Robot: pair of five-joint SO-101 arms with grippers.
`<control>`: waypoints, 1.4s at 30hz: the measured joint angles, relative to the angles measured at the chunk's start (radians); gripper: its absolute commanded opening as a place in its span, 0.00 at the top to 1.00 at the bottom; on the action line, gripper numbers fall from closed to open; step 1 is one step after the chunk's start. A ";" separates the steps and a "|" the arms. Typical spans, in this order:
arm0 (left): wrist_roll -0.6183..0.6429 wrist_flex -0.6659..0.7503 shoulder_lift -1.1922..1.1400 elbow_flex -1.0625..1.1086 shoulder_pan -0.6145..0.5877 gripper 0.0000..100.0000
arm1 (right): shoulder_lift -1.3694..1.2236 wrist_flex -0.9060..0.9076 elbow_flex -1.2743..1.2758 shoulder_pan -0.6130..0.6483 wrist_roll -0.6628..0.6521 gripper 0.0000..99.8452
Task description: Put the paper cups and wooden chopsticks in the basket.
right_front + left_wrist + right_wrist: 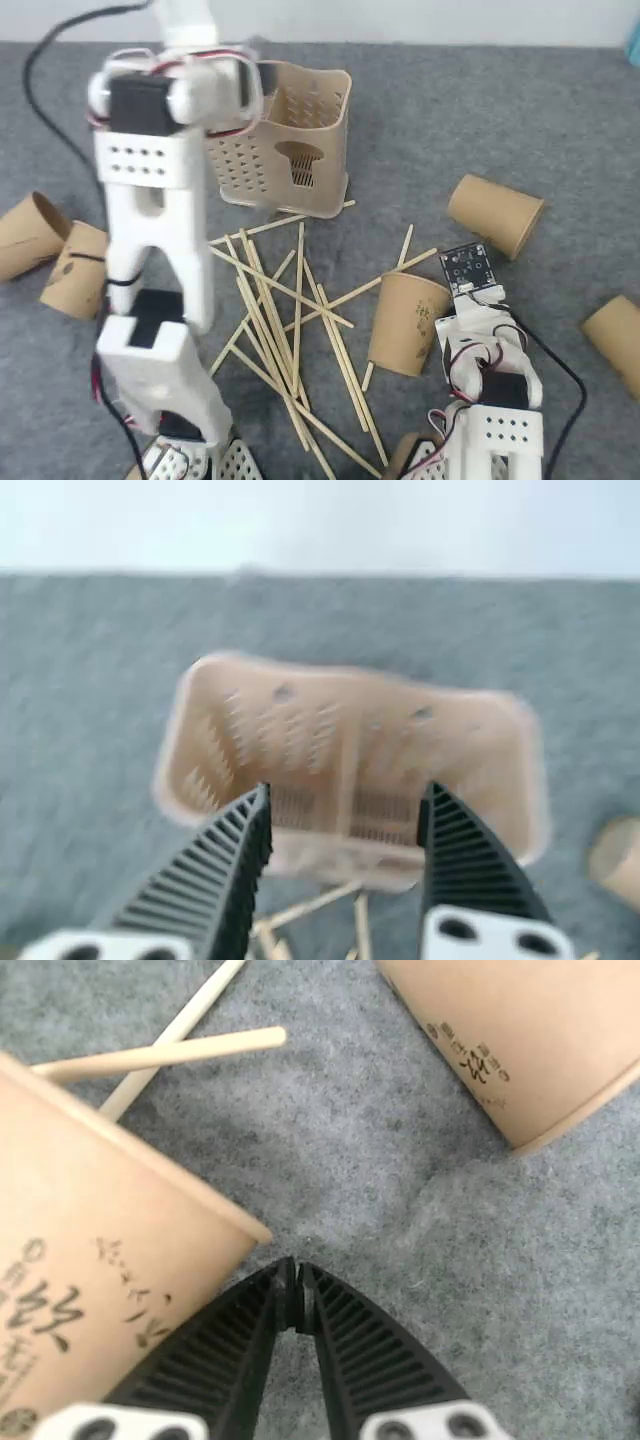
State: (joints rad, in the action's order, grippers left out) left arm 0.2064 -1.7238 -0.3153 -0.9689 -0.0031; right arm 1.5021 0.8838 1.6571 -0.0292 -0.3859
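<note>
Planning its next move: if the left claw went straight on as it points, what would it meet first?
Likely the basket: the open left claw frames its mouth, nothing between; depth is unclear.

White shells, hole grids and black servos are noted on left arm and right arm. Black circuit board is seen at right arm's 12 o'clock, black cable at 3. Fingers are black and ribbed.

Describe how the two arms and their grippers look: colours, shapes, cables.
The left arm and right arm have white shells with rows of round holes, around black motor blocks. Red and white wires show at joints; a black cable trails from each. The right arm carries a small black circuit board. The left gripper and right gripper have black, ribbed, pointed fingers on white mounts.
</note>
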 measured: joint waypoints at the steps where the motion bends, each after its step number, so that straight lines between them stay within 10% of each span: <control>1: -0.020 0.000 0.008 0.032 -0.026 0.77 | 0.000 0.000 0.000 0.000 0.000 0.99; 18: -0.229 0.112 -0.196 0.094 -0.187 0.77 | 0.000 0.000 0.000 0.000 0.000 0.99; 23: -0.227 0.127 -0.272 0.094 -0.189 0.99 | 0.000 0.000 0.000 0.000 0.000 0.99; 28: -0.229 0.127 -0.273 0.037 -0.184 0.99 | 0.000 0.000 0.000 0.000 0.000 0.99; 42: 0.144 0.123 -0.285 -0.018 -0.259 0.99 | 0.000 0.000 0.000 0.000 0.000 0.99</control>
State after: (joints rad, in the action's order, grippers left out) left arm 0.3506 -1.6011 -0.6007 -0.9874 -0.2624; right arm 1.5021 0.8838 1.6571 -0.0292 -0.3859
